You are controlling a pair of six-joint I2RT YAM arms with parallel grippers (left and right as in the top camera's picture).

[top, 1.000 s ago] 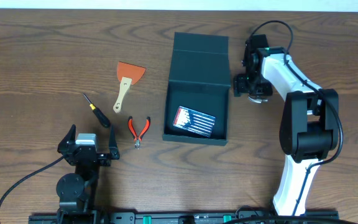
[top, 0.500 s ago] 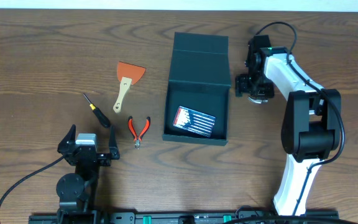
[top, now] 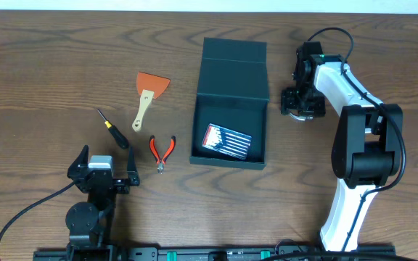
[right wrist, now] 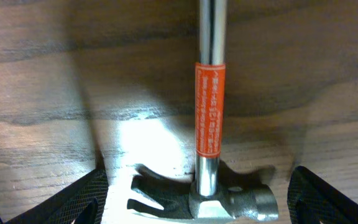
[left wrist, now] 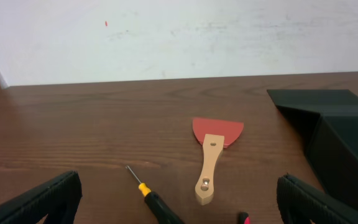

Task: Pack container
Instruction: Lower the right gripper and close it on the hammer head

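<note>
A dark wood-grain surface [top: 42, 65] meets a scuffed white wall [left wrist: 166, 37]. The matte teal-green cardboard container [top: 232, 85] lies mid-surface, lid back. The left hand [top: 106, 163] gapes wide; the right hand [right wrist: 197, 193] is spread astride a steel hammer [right wrist: 209, 81].

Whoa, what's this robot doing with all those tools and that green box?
It's packing tools into the open container. The right gripper hangs open over a hammer beside the container, a finger on each side of the hammer's head, not gripping it yet. The left gripper sits open and empty. A scraper, a screwdriver and red pliers lie on the table left of the container. Only a striped packet is inside.
</note>
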